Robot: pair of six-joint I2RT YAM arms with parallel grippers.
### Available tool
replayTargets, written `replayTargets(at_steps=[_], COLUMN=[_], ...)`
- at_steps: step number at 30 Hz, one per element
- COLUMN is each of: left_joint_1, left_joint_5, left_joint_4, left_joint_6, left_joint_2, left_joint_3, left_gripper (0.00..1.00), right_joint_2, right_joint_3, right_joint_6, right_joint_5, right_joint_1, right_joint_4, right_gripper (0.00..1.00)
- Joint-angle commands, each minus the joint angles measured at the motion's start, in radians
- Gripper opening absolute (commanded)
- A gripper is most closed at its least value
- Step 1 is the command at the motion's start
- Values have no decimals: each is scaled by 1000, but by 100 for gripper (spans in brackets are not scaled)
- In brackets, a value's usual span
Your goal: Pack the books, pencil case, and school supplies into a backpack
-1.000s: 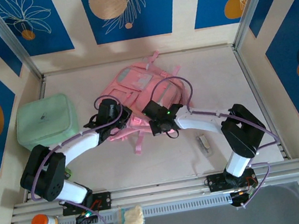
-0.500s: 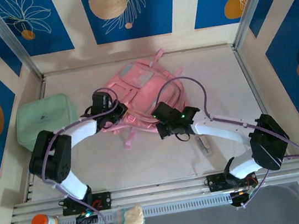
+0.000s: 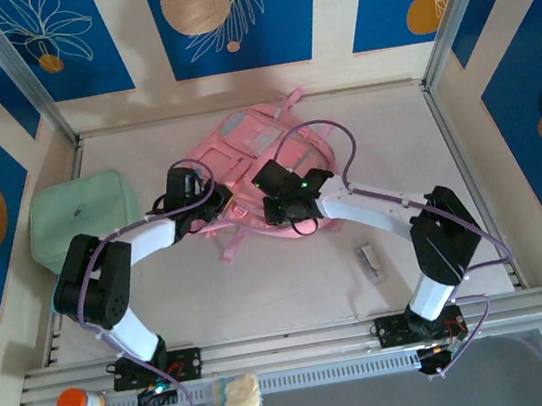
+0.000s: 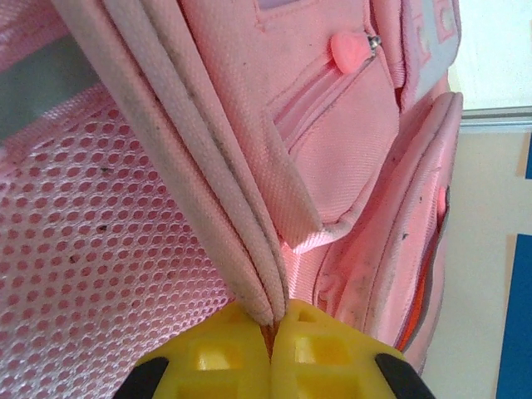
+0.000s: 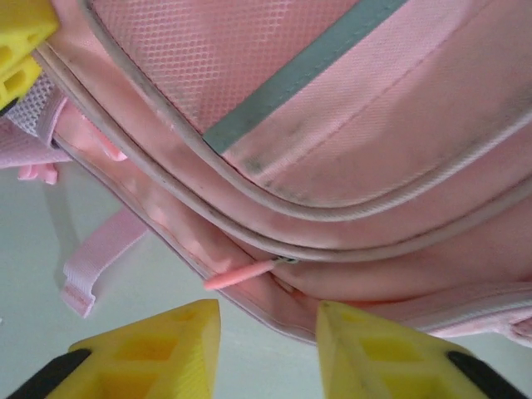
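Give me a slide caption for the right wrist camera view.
Right gripper, jaws apart, facing the pink zipper pull on the backpack.

Desk point(image 3: 294, 296): pale matte top, evenly lit. Walls point(image 3: 330, 13): cream, three sides, carrying blue panels point(image 3: 278, 35) with white leaf outlines and orange discs. Aluminium posts point(image 3: 19, 75) at far corners; slotted rail point(image 3: 291, 343) along near edge.

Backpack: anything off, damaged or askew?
Nothing broken. The pink backpack lies flat and skewed on the table, with one strap trailing toward the arms. Its pale piping carries dark grubby specks. The left gripper is shut on a seam edge.
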Motion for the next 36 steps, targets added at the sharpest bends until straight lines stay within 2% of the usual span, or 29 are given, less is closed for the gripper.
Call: replayTargets(at_steps=[1,4,9,18,25,36], left_joint_1=[-20,-23,-29,-32,-31,-16], left_joint_5=[32,26,24,28,27,26], left_joint_4=[28,23,23,25,29,4], left_joint_6=[-6,-8,-11,-10,-15,-8], left_joint_2=[-44,-44,-44,-29,-24,-17], left_joint_3=[0,3,7,16,19,24], left_gripper=[0,0,0,0,0,0], right_joint_2=[66,122,236,309,323,201], right_joint_3=[66,109,232,281,238,172], right_joint_6=[199,259,335,381,366,309], right_joint_5=[54,61,140,193,144,215], right_joint_1=[37,55,68,56,58,70], right_joint_4=[-126,-128,-242,-258,-197,-229], right_gripper=[38,38,39,39,25,0])
